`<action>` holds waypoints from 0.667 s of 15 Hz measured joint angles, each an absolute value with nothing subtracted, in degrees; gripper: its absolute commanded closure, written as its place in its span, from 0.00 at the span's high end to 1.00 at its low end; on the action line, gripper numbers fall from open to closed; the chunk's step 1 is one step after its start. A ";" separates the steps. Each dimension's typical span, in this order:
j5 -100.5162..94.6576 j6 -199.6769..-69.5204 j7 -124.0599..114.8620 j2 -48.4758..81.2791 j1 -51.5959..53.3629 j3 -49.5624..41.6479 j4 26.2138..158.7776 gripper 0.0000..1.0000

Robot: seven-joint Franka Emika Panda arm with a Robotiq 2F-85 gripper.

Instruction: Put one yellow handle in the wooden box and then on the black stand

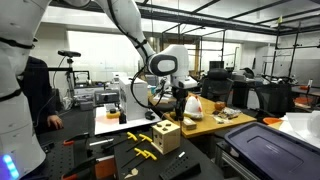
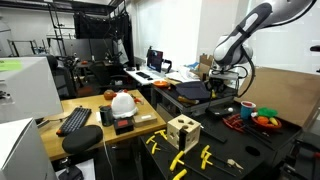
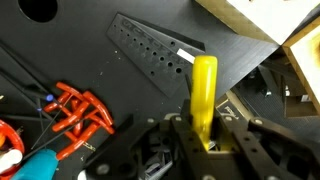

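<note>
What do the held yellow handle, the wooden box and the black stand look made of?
The yellow handle: likely plastic, smooth, evenly coloured, soft sheen. The wooden box: pale bare-looking wood, matt, dark holes cut in it. The black stand: matt dark plate with a row of holes; plastic or painted metal, unclear.

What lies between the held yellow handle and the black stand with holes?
A small white strip: in the wrist view, it shows between the yellow cylindrical handle and the flat black perforated stand.
</note>
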State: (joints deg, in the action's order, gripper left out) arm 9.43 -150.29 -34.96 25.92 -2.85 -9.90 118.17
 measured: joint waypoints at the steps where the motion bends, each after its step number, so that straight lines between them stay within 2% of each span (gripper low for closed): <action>1: 9.30 -148.81 -34.94 25.30 -2.81 -10.20 117.92 0.04; 5: 7.42 -139.66 -35.20 20.53 -2.50 -11.38 117.80 0.04; 6: 6.90 -136.55 -35.23 19.05 -2.51 -11.47 117.79 0.15; 10: 6.85 -136.05 -35.23 19.00 -2.60 -11.39 117.82 0.15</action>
